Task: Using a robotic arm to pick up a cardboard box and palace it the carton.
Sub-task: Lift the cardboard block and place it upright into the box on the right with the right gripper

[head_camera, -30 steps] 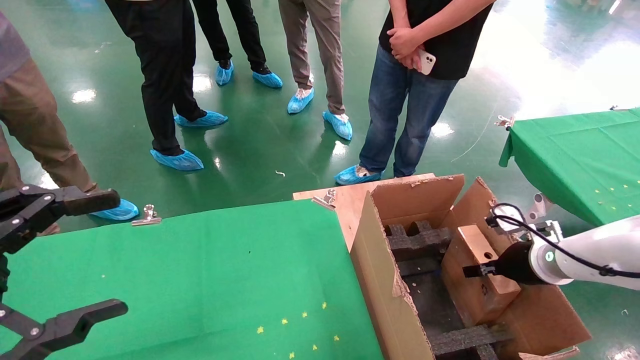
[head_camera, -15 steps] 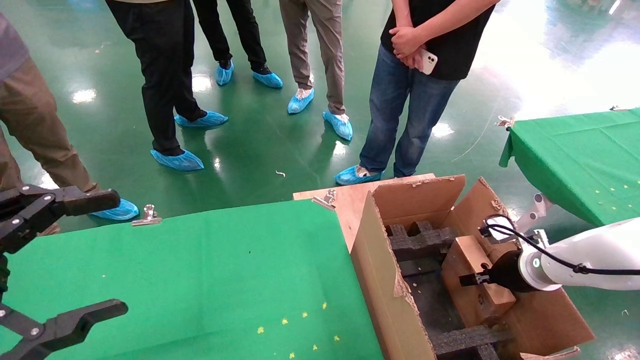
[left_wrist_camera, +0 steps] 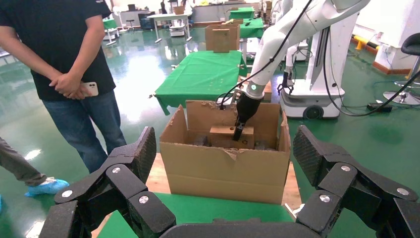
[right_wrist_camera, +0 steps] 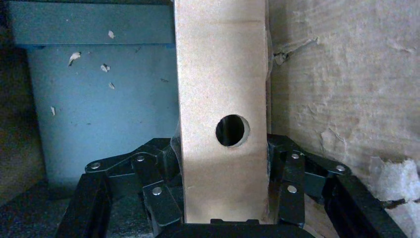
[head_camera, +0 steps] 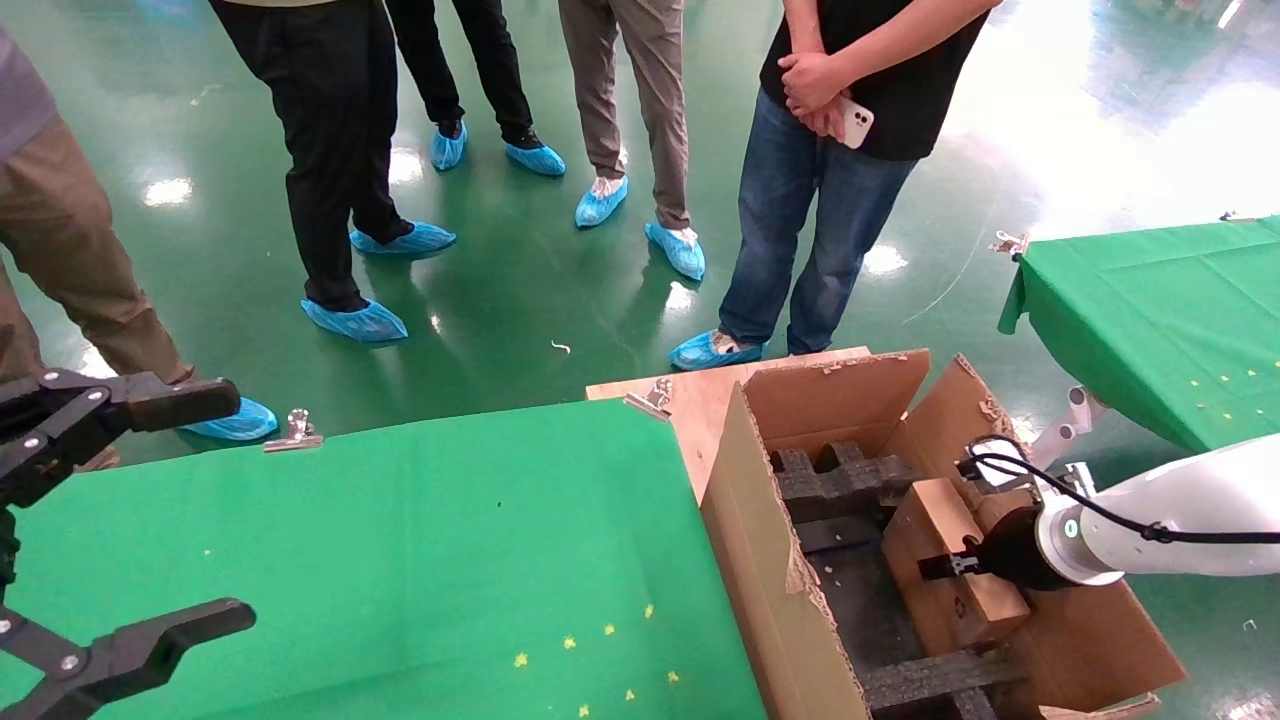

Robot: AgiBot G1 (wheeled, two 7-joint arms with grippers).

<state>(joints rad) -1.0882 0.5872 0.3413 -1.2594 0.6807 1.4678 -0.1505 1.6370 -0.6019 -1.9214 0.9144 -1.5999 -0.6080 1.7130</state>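
Note:
The small cardboard box with a round finger hole is held level inside the large carton, beside its right wall and among black foam inserts. My right gripper, on the white robotic arm, is shut on the cardboard box; in the right wrist view the fingers press both sides of the box, next to the carton wall. The left wrist view shows the carton and the box. My left gripper is open and empty, parked at the far left.
A green-clothed table lies left of the carton, with a wooden board under the carton. A second green table is at the right. Several people stand on the green floor beyond.
My right arm has lowered the cardboard box a little deeper into the carton. The left arm has not moved.

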